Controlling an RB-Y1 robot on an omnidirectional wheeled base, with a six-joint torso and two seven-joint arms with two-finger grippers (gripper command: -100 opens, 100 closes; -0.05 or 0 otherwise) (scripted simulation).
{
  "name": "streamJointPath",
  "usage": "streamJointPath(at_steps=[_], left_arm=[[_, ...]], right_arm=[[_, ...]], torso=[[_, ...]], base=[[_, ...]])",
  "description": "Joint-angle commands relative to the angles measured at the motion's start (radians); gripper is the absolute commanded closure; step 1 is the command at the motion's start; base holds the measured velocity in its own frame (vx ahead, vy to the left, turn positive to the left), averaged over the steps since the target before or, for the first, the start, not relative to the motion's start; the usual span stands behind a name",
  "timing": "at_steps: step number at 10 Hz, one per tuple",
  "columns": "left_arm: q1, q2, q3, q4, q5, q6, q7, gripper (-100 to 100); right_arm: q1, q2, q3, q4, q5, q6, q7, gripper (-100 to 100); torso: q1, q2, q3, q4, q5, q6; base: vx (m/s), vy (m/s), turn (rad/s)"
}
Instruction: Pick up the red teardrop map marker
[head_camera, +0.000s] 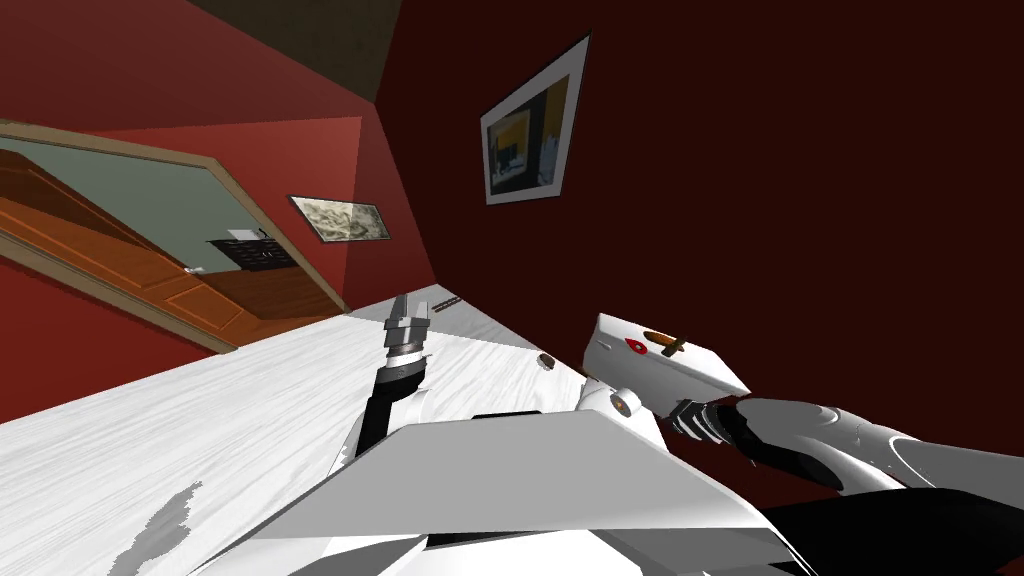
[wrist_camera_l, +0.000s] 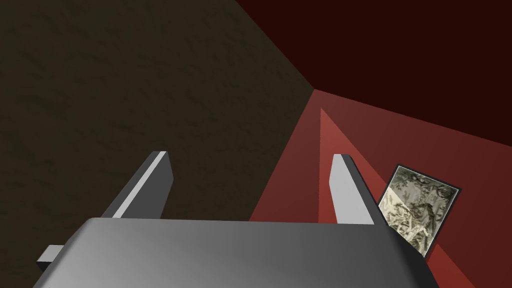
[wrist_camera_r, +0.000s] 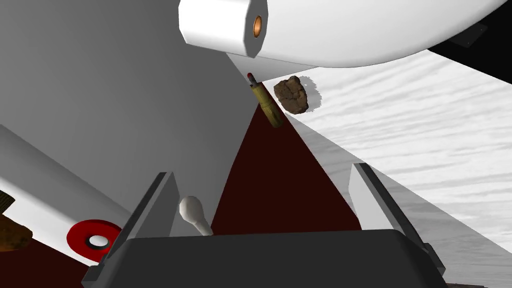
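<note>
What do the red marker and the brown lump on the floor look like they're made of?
The red marker looks like smooth plastic or painted material: even red, no grain; I can't tell which. The brown lump looks like rough matte stone: mottled, faceted surface.

The red map marker (head_camera: 634, 345) lies flat on the top face of a white slab (head_camera: 700, 375), a little right of centre and just below the middle of the head view. It sits near the slab's left end. It is small and bright red, rounded and tapering to one side. At its middle is a white spot ringed in dark.
</note>
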Motion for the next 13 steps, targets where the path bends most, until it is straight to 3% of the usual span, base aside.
streamJointPath(at_steps=[1,2,6,9,10,11,13], left_arm=[[0.0,0.0,0.0,0.0,0.0,0.0,0.0,0],[0.0,0.0,0.0,0.0,0.0,0.0,0.0,0],[0.0,0.0,0.0,0.0,0.0,0.0,0.0,0],[0.0,0.0,0.0,0.0,0.0,0.0,0.0,0],[0.0,0.0,0.0,0.0,0.0,0.0,0.0,0],[0.0,0.0,0.0,0.0,0.0,0.0,0.0,0],[0.0,0.0,0.0,0.0,0.0,0.0,0.0,0]], right_arm=[[0.02,-0.038,-0.009,0.015,0.012,0.05,0.019,-100],[0.02,-0.038,-0.009,0.015,0.012,0.05,0.019,-100],[0.025,-0.07,0.005,0.015,0.026,0.127,0.036,-100],[0.022,-0.064,0.014,0.01,0.022,0.14,0.046,-100],[0.022,-0.064,0.014,0.009,0.022,0.143,0.046,0],[0.027,-0.038,0.009,0.049,0.013,0.133,0.043,-100],[0.03,-0.021,0.005,0.076,0.007,0.127,0.041,-100]], torso=[[0.0,0.0,0.0,0.0,0.0,0.0],[-0.001,-0.005,-0.002,-0.001,0.001,-0.002],[-0.006,-0.01,-0.006,-0.002,-0.001,-0.001],[-0.004,-0.007,-0.004,-0.002,-0.001,-0.001],[0.001,-0.002,-0.001,-0.001,0.0,0.0],[0.004,0.002,0.001,0.001,0.001,0.0],[0.005,0.009,0.005,0.002,0.001,0.0]], base=[[0.168,-0.056,0.238],[0.191,-0.084,0.182],[0.205,-0.138,0.151],[0.14,-0.102,0.08],[0.015,-0.01,0.001],[-0.04,-0.003,0.216],[-0.072,-0.004,0.13]])
